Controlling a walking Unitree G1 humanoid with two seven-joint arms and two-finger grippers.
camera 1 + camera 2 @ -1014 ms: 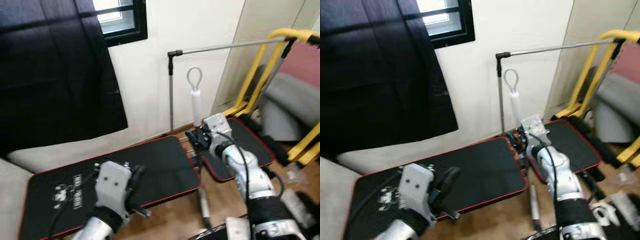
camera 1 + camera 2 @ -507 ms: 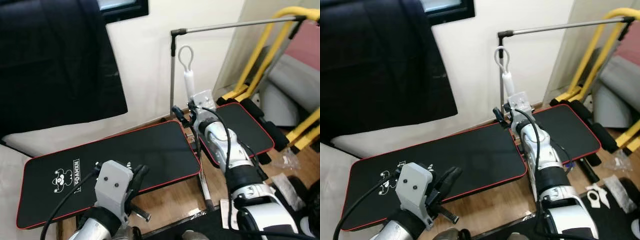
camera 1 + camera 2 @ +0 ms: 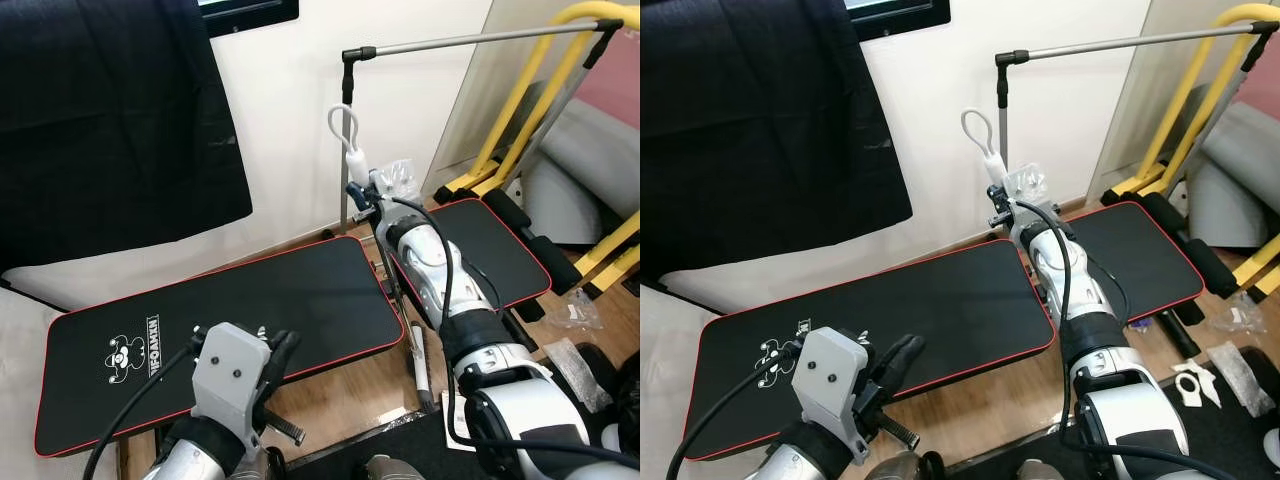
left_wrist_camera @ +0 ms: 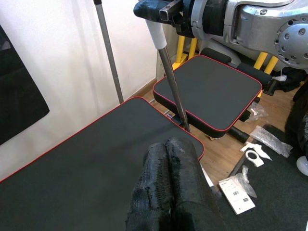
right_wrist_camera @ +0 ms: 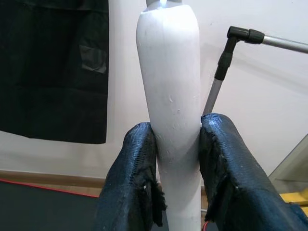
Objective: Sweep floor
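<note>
Nearest to me, the left gripper [image 4: 166, 180] hovers over the black mat [image 3: 220, 320] with its fingers pressed together, holding nothing. Beyond the mat's far corner, the right gripper [image 5: 175, 161] is clamped around the white handle [image 5: 169, 86] of the broom [image 3: 352, 160]. Compared with a second ago, the handle now leans more toward the mat and the right arm is stretched further forward, so I think the sweeping stroke is beginning. The handle is smooth, white, with a loop on top; its metal pole [image 4: 173, 89] goes down to the wooden floor [image 3: 370, 400] between the mat and a second, smaller mat [image 3: 480, 250].
</note>
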